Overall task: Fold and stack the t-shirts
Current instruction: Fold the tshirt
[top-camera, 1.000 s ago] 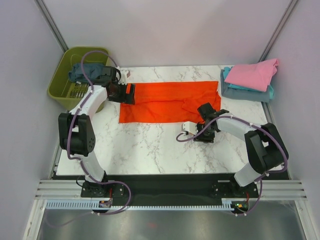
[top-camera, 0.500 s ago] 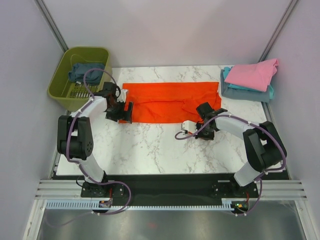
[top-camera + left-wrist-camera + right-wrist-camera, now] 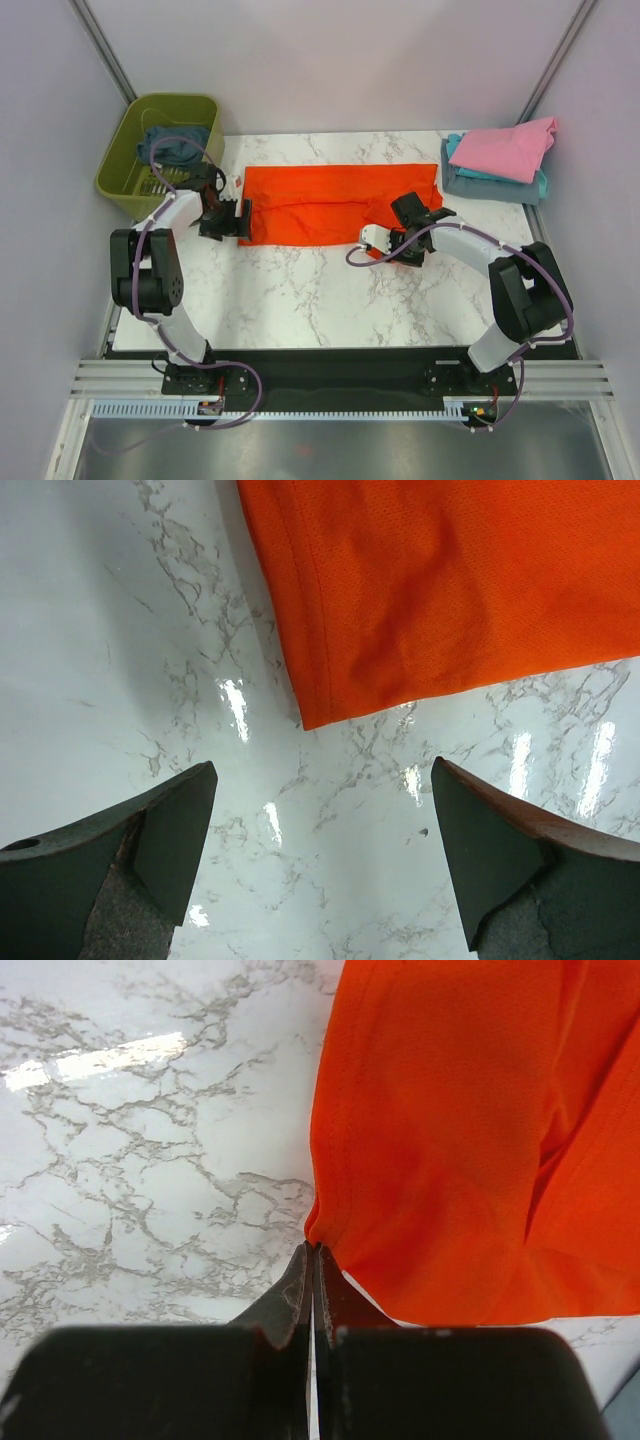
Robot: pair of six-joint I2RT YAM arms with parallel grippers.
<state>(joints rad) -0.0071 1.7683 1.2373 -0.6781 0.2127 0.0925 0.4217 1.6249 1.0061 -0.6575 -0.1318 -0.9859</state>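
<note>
The bright orange-red t-shirt (image 3: pixel 330 200) lies as a long flat band across the far half of the table. My left gripper (image 3: pixel 243 220) hovers open over bare marble just short of its near left corner (image 3: pixel 310 720), touching nothing (image 3: pixel 322 772). My right gripper (image 3: pixel 403 212) is shut on a pinch of the shirt's near hem (image 3: pixel 315 1248) toward the right end, and the cloth (image 3: pixel 470 1130) rises in a small peak at the tips. A pink t-shirt (image 3: pixel 510 148) lies folded on a light teal one (image 3: pixel 492 180) at the far right corner. A dark slate-blue one (image 3: pixel 172 143) is bunched in the basket.
The olive-green plastic basket (image 3: pixel 125 165) stands off the table's far left corner, close behind my left arm. Grey walls close in both sides. The white marble table (image 3: pixel 300 290) shows between the shirt and the arm bases.
My left gripper came back along the shirt's left edge to its near corner, still open. My right gripper closed on the shirt's hem and shifted slightly away from me.
</note>
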